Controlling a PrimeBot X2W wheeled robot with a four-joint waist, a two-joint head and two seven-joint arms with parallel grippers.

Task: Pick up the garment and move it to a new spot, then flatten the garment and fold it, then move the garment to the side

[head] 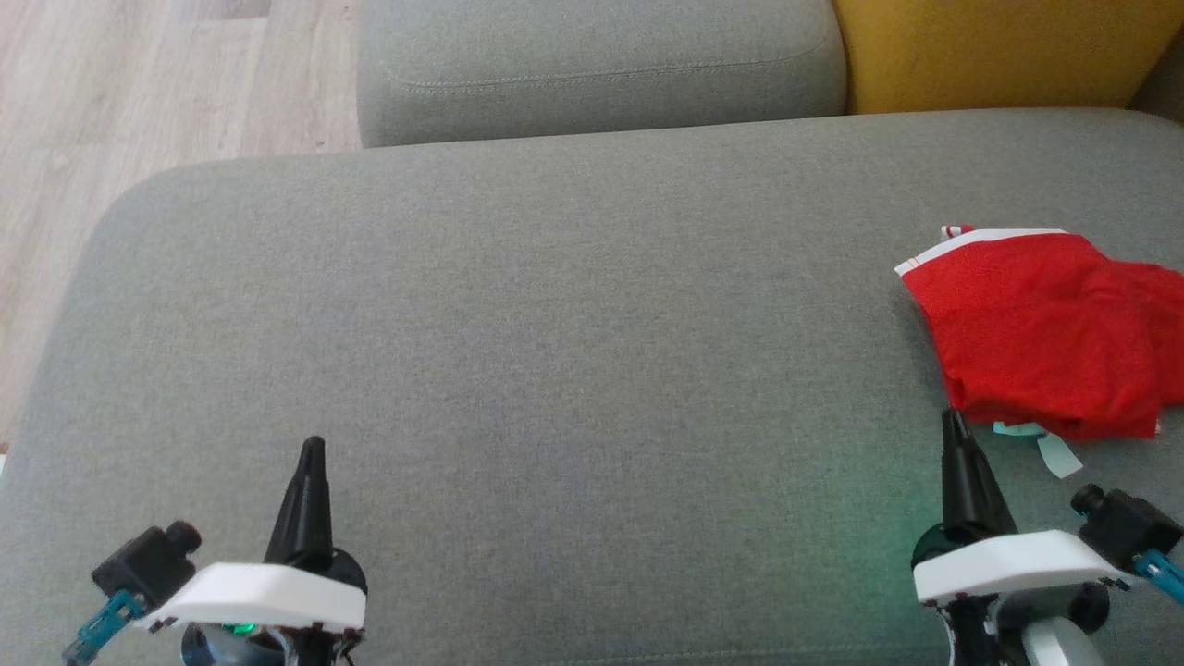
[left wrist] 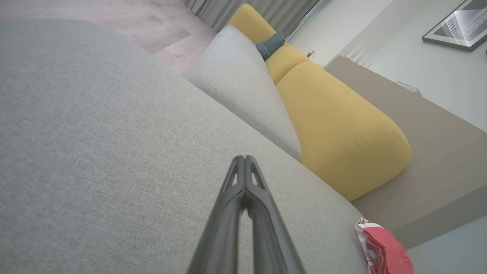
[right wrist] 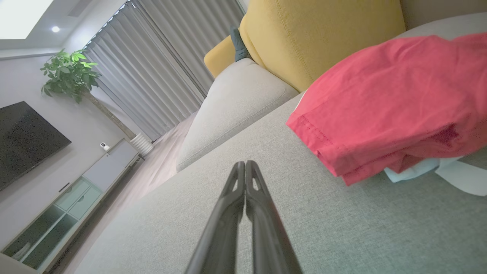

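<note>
L gripper [head: 313, 449]: near left, fingers pressed together, empty.
R gripper [head: 953, 421]: near right, fingers pressed together, just short of garment.
Garment [head: 1036, 333]: red, crumpled, right end of grey seat [head: 555, 324].
Far side: grey cushion [head: 601, 65], yellow cushion [head: 999, 46].

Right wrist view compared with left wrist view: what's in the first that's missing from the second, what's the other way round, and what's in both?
Right wrist, not left wrist: a potted plant, a dark television, a low cabinet and pale tags under the red garment. Left wrist, not right wrist: a framed picture on the wall. Shared: the red garment, the yellow cushion, the grey sofa seat and the grey curtains.
</note>
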